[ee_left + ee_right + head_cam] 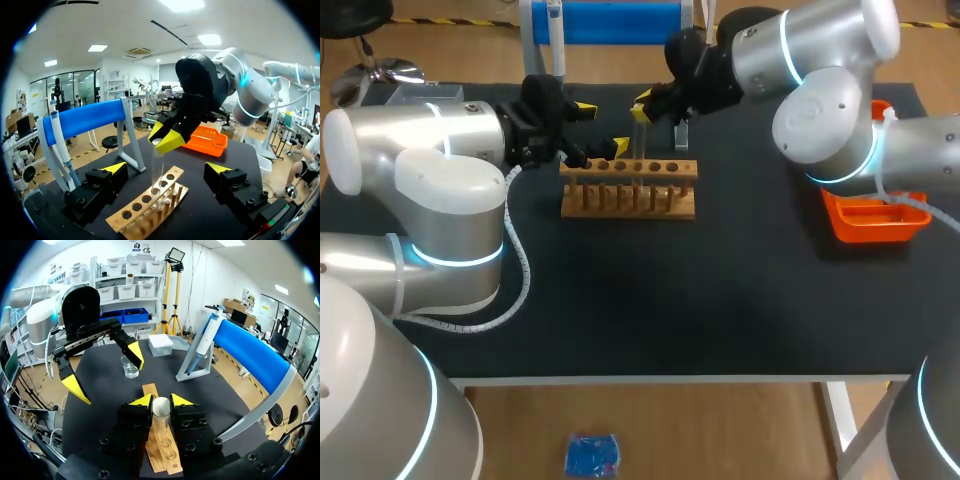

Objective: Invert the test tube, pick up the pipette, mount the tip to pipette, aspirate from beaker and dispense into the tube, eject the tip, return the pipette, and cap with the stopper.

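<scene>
We found the right gripper (161, 404) clamped on the clear glass test tube (160, 425), long axis upright, over the wooden rack (628, 192). The left gripper (599, 128) gaped wide and empty, just beside it.

Pipette stand (620, 22) partly past view's edge

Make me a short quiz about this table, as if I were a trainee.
1. True or false: the left gripper is shut on the tube.
2. What colour is the tray? A blue, B orange, C green.
3. Fill in: the right gripper holds the tube upright over the wooden ____.

Key: 1 false, its fingers are open and apart from the tube; 2 B; 3 rack.
</scene>
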You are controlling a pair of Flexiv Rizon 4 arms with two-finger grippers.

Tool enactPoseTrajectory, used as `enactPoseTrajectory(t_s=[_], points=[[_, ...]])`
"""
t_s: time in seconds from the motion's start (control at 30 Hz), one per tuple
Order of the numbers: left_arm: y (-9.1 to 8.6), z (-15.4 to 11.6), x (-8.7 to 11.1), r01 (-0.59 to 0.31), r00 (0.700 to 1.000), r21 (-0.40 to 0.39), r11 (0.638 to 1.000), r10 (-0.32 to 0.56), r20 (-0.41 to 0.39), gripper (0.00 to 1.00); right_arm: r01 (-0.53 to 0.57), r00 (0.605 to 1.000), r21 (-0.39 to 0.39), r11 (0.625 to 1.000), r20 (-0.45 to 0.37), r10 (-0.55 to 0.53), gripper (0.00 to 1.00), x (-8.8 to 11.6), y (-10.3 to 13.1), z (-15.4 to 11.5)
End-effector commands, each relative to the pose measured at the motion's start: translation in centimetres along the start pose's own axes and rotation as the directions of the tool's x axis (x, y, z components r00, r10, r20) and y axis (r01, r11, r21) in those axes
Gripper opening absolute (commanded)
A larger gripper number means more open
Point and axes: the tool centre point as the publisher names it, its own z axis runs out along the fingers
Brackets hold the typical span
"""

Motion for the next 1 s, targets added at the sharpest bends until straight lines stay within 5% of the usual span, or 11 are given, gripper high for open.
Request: enactPoseTrajectory(t_s=[0.03,0.17,0.27,1.0], points=[[0.1,0.1,0.1,0.001,1.000,0.004,1.000,-0.001,0.004,1.00,-0.004,1.000,0.004,1.000,-0.003,0.004,0.00,0.0,-0.7,0.4],[0.1,0.1,0.1,0.001,1.000,0.004,1.000,-0.001,0.004,1.00,-0.009,1.000,0.006,1.000,-0.002,0.009,0.07,0.0,-1.1,0.6],[0.1,0.1,0.1,0.001,1.000,0.004,1.000,-0.001,0.004,1.00,-0.014,1.000,0.002,1.000,0.002,0.014,1.00,0.0,-1.2,0.5],[0.1,0.1,0.1,0.001,1.000,0.004,1.000,-0.001,0.004,1.00,0.001,0.997,-0.295,0.956,-0.075,-0.024,1.00,-0.4,0.3,-2.3]])
